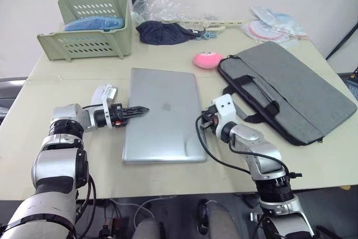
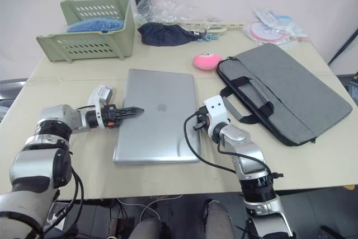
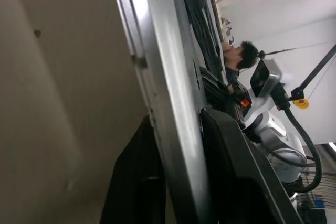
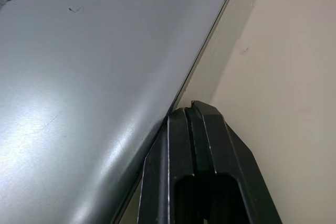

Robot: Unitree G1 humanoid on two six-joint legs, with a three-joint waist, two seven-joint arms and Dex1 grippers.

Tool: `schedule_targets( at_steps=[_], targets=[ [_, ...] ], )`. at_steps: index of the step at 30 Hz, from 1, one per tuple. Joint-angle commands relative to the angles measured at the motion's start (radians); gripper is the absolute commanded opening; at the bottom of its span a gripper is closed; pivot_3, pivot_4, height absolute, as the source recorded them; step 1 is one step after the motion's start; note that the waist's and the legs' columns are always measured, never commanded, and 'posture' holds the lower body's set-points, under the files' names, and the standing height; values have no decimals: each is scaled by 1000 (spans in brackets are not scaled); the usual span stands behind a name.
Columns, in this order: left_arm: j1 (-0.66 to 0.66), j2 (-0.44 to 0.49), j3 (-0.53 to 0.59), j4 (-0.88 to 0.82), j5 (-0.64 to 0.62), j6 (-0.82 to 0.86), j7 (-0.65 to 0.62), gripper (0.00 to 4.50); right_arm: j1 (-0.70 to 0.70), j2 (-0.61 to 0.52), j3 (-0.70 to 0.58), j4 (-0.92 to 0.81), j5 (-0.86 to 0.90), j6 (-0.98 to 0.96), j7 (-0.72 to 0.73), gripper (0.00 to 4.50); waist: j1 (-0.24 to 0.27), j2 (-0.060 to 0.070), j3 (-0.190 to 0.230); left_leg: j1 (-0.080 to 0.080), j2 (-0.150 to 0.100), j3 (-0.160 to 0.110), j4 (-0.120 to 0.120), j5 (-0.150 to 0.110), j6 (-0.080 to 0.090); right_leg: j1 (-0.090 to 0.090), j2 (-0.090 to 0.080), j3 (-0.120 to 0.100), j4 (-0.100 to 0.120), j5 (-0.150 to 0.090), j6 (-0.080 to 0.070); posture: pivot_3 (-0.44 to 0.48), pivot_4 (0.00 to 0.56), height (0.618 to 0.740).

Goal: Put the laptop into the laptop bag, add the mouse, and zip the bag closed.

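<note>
With the silver laptop (image 1: 163, 114) flat mid-table, pinched at its left edge by the left gripper (image 1: 140, 111) while the closed right gripper (image 4: 195, 113) touches the opposite edge, it could be slid or dropped.

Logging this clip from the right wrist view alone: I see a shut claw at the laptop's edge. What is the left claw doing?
Observer: The left claw grips the laptop's opposite edge, one finger above and one below.
Operator: Where is the bag?
Observer: The bag lies flat on the table, beyond the right claw, apart from the laptop.
Operator: Anything else near it?
Observer: A pink plush sits farther back, by the bag's corner.
</note>
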Motion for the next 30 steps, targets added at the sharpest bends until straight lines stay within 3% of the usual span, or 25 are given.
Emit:
schedule_targets(
  at_steps=[1,8,14,22,29,30],
  targets=[
    [2,-28,-34,-26,16,-17,15,542,8,22,55,-28,22,-1,40,0,0,0,0,0,0,0,0,0,0,0,0,0,0,0,0,0,150,740],
    [-1,-29,-30,-48,9,0,14,513,20,3,53,-55,16,6,40,0,1,-1,0,0,0,0,0,0,0,0,0,0,0,0,0,0,150,740],
    [34,-6,-28,-233,-44,87,-1,510,29,-96,-6,-265,36,124,37,0,11,-3,3,-3,0,-1,0,0,0,-3,0,0,-1,0,0,0,150,740],
    [124,18,65,-547,-166,237,137,510,-3,-206,-137,-511,129,351,36,0,11,-4,5,-13,0,-1,1,0,0,-12,0,-1,0,0,0,0,150,740],
    [182,-1,123,-662,-251,318,248,510,-121,-370,-241,-497,163,423,72,0,14,-5,5,-13,0,0,3,0,0,-13,0,0,0,0,0,0,150,740],
    [190,-11,137,-671,-262,336,264,510,-128,-406,-261,-475,162,412,89,316,15,-5,5,-13,0,0,3,0,0,-13,0,0,0,0,0,0,150,740]
  ],
)
